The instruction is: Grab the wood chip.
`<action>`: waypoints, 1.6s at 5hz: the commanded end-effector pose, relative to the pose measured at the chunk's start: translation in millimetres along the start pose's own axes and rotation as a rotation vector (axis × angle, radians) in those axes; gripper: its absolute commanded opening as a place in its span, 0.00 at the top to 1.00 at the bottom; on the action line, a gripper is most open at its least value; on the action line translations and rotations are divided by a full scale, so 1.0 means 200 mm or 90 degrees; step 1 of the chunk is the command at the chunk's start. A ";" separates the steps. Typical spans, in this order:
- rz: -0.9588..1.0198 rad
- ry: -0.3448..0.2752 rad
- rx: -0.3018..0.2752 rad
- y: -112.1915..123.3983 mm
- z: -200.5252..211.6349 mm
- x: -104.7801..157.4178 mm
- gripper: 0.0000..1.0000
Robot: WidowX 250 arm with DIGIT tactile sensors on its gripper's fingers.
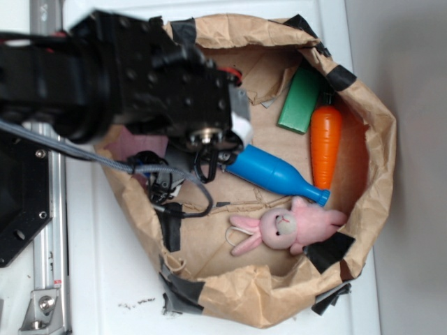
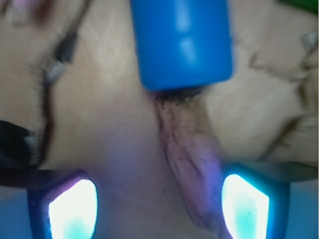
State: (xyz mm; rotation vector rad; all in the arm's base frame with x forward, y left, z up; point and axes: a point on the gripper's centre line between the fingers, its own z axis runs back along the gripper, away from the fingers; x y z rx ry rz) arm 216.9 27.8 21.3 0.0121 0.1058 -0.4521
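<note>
In the wrist view the wood chip (image 2: 187,149) lies on the brown paper floor, a rough brown strip running from the blue bottle's (image 2: 182,42) base down toward my right finger. My gripper (image 2: 158,206) is open, its two glowing fingertips (image 2: 72,209) wide apart, with the chip's tapered end between them, close to the right one. In the exterior view my arm hides the chip; my gripper (image 1: 204,150) is low in the paper bag, just left of the blue bottle (image 1: 276,174).
The crumpled paper bag (image 1: 370,139) rings the work area. Inside lie a green block (image 1: 299,101), an orange carrot (image 1: 325,143) and a pink plush rabbit (image 1: 290,227). Black cables (image 1: 178,188) hang below the arm. A metal rail (image 1: 49,230) runs along the left.
</note>
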 end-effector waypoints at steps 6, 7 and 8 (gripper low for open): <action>0.095 -0.229 -0.002 0.03 0.72 0.14 1.00; 0.118 -0.216 0.000 0.03 0.85 0.17 1.00; 0.135 -0.195 0.002 0.03 0.82 0.19 1.00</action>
